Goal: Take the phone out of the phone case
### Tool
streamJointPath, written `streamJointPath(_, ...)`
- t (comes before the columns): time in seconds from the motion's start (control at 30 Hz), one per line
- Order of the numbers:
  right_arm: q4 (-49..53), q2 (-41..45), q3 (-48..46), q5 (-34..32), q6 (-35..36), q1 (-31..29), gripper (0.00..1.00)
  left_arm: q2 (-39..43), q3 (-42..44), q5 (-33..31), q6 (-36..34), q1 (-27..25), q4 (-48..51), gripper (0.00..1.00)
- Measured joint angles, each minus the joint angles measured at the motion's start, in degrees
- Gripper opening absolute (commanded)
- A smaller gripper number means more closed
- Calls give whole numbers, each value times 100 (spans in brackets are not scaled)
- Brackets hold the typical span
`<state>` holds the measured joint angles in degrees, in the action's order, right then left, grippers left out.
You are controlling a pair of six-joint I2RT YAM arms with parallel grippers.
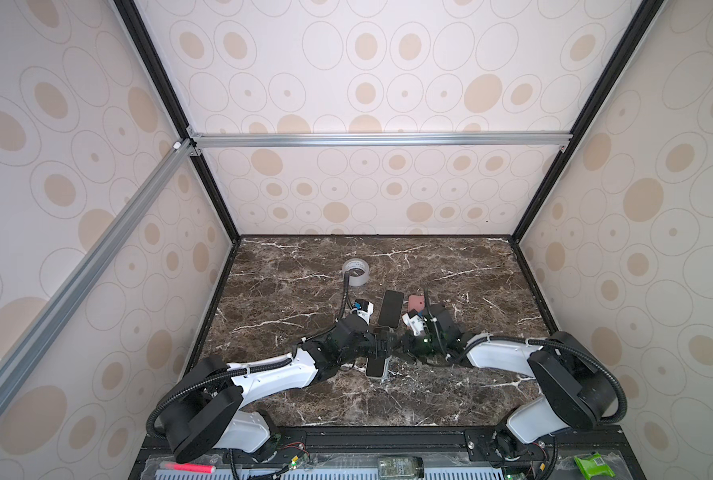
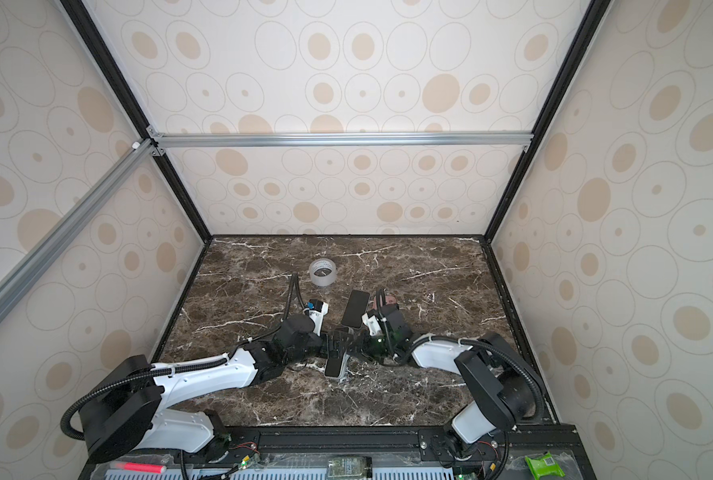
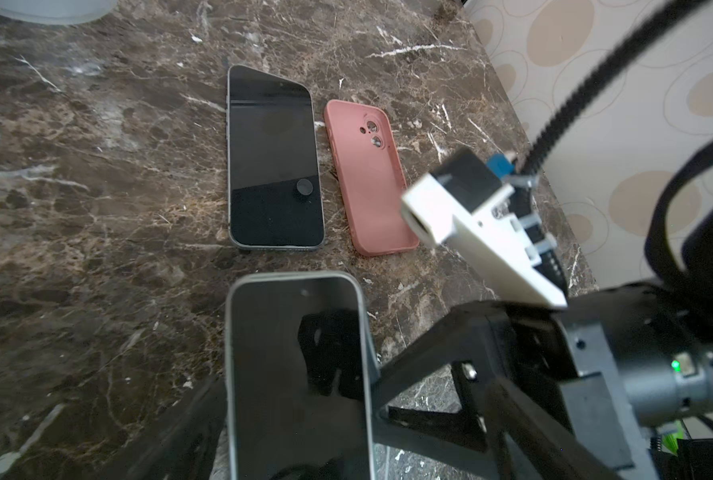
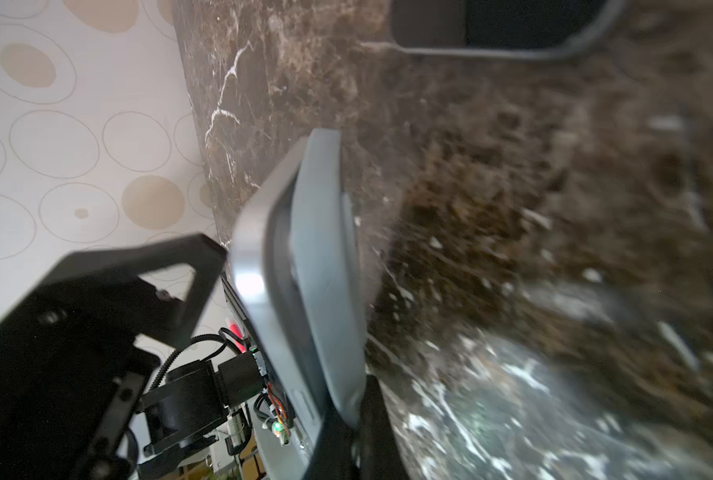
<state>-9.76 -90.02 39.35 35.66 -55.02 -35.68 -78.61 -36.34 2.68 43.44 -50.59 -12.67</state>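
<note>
Item: phone [image 3: 301, 374] in grey case [image 4: 325, 266], held up off the worktop [image 1: 450, 374], near side of the bare phone [image 1: 391, 308]. My left tool [image 3: 296, 415] straddles it wide; my right tool [image 4: 346, 432] pinches the case edge. Advice: peel the corner slowly, keep the phone steady.

two phones [image 3: 273, 160] [image 3: 298, 382], one pink phone case [image 3: 371, 183], one grey case [image 4: 330, 291] half off the near phone, one tape roll [image 1: 355, 272], two arms

Dark marble table [image 1: 313, 399] carries a tape roll [image 1: 355, 272], a bare black phone [image 1: 390, 308], and a pink case [image 1: 416, 304] just beside it.
</note>
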Motion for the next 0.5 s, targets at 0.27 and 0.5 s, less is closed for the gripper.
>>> streamJointPath(0.27,-179,-129,-203,227,-61,-17,0,-20,-92,-286,50,-87,442,90)
streamJointPath(0.5,-186,-127,-273,223,-61,-17,0,35,-52,-448,92,-92,599,89)
